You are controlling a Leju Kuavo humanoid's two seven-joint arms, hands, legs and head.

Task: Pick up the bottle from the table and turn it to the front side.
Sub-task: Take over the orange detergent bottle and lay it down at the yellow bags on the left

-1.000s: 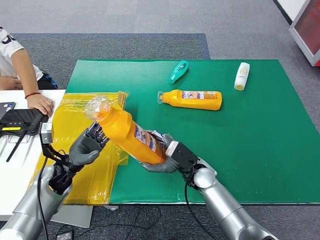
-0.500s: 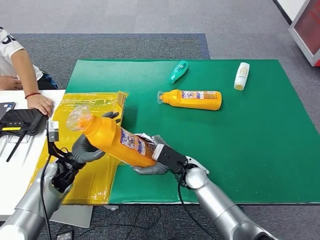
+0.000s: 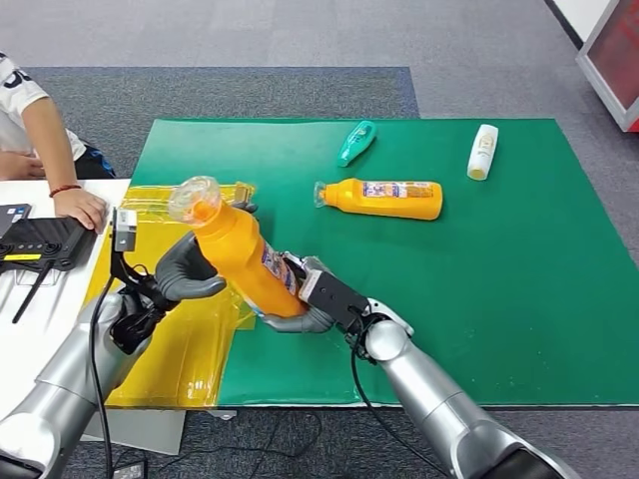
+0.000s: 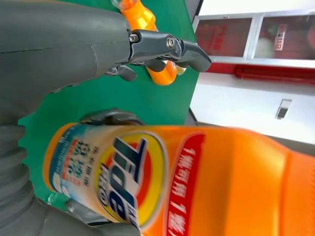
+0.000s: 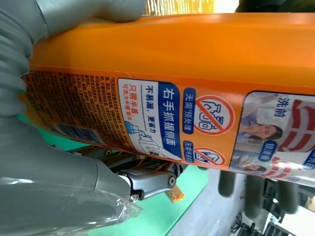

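Currently, held bottle: large orange plastic detergent bottle with clear cap [image 3: 240, 254], lifted off the table, over the seam between the yellow plastic sheet [image 3: 170, 349] and the green mat [image 3: 489, 279], near-left part of the table.
Long axis: tilted, cap end up and far-left, base end down and near-right.
Right hand [image 3: 306, 304]: wrapped around the base end from underneath, fingers closed on the bottle.
Left hand [image 3: 189, 271]: curled around the upper body just below the neck, thumb on the near side, gripping.
Key relation: bottle spans between both hands, left hand toward the cap, right hand at the base; any roll has to go about that cap-to-base axis.
Label side: left wrist view shows the round logo label, right wrist view shows the instruction and barcode label, so front faces the left-hand side; judged turn still in hand, not finished.
Risk: smooth body could slip in the regrasp.
Others: second orange bottle [image 3: 384, 199] lying flat farther on the mat; teal bottle [image 3: 356, 142]; white bottle [image 3: 482, 152]; a person's hand [image 3: 79, 207] at far left.
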